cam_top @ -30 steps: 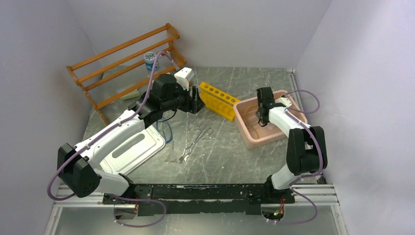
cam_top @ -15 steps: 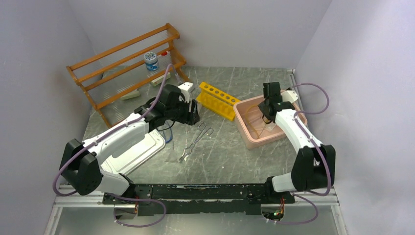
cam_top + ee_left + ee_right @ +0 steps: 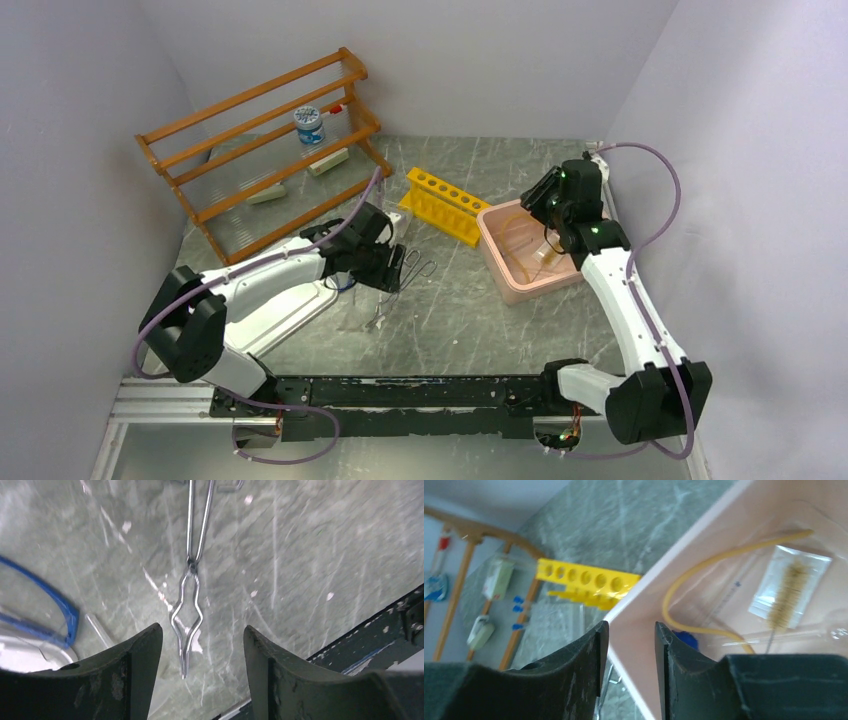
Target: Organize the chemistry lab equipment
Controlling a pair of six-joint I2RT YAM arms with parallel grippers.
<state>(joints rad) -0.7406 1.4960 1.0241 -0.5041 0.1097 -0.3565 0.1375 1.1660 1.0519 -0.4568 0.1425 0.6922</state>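
The grey marbled table [image 3: 470, 330] carries a wooden shelf rack [image 3: 250, 93] at its far left, a yellow tube rack [image 3: 440, 200] mid-table and a pink tub [image 3: 508, 280] just beside that. Nearer lie metal tweezers [image 3: 191, 570], a blue cord loop [image 3: 50, 595] and a white tray [image 3: 285, 315].

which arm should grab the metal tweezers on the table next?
Left. The left gripper hangs open right over the metal tweezers, which show between its jaws in the left wrist view. The right gripper is across the table, open above the pink bin.
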